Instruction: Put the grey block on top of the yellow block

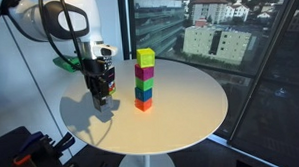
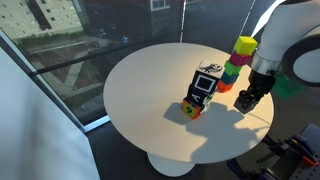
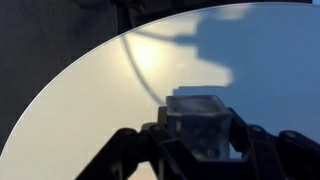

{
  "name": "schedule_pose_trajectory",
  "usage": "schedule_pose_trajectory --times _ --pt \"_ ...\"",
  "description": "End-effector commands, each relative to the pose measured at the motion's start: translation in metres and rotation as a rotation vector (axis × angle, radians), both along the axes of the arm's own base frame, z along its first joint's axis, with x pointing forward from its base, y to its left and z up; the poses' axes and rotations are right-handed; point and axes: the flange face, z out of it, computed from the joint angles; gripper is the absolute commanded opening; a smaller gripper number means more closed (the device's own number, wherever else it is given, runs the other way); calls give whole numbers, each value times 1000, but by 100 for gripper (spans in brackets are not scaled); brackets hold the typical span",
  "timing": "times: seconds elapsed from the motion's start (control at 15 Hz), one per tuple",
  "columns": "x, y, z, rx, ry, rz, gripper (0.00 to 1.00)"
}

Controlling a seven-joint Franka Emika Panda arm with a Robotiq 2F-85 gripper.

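Low over the worktop [image 1: 196, 112], beside the stack [image 1: 143, 92], the grey block [image 3: 203, 122] is pinched between the fingers [image 3: 140, 150]; the yellow block [image 1: 146, 58] is bare on top.

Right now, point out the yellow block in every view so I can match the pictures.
In an exterior view: the yellow block tops the coloured stack near picture centre, right of the gripper.
In an exterior view: the yellow block tops the stack at upper right.
Wrist view: not in it; only the grey block shows, between the gripper's fingers.
Shared landmark: the round white table.
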Motion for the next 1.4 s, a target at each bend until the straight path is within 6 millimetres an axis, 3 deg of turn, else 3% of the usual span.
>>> schedule_pose_trajectory --times 0.0,1.33 --pt "11 -9 32 -23 -12 -20 32" --pt "53 -27 181 -32 -107 -98 32"
